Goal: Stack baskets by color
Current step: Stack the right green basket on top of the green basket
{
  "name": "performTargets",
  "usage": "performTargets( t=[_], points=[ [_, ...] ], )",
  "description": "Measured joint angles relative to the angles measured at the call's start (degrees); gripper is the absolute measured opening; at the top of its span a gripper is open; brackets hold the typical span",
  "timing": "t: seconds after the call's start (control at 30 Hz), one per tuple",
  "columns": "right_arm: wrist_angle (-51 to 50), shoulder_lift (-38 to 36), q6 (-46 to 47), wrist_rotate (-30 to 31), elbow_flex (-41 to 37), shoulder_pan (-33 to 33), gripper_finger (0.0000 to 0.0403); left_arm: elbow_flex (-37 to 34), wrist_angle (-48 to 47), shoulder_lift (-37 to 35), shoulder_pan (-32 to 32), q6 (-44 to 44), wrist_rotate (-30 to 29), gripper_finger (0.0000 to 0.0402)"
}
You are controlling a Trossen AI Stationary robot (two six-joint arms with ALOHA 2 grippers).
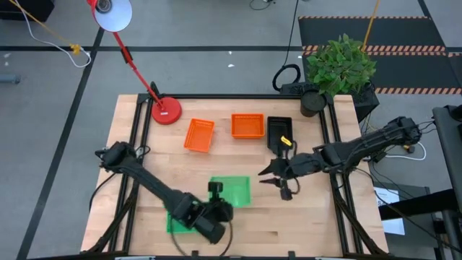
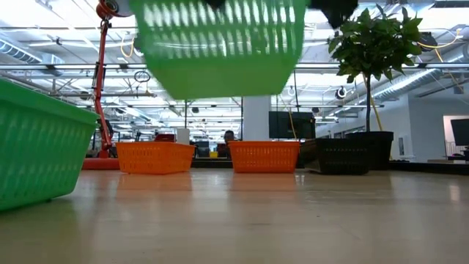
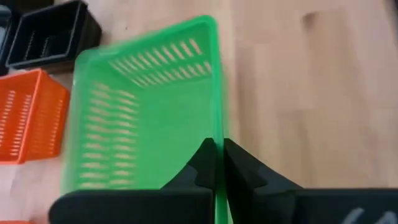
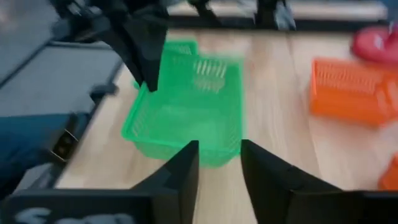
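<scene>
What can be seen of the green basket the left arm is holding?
The green basket is a shallow rectangular tray of bright plastic with slotted mesh walls and nothing in it. The left gripper has its jaws shut on one rim wall. In the low view the basket hangs clear above the table, roughly level. From above it sits at the table's front middle, beside another green basket resting nearer the front left. The right gripper, jaws apart, is just off it.
</scene>
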Motion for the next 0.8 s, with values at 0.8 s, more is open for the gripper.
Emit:
performTargets(
  t=[0.8],
  points=[
    [8.5, -4.2, 1.2, 11.3, -6.1, 9.1, 0.013, 0.0, -18.9, -5.2, -23.1, -24.3, -8.5, 0.0007]
  ],
)
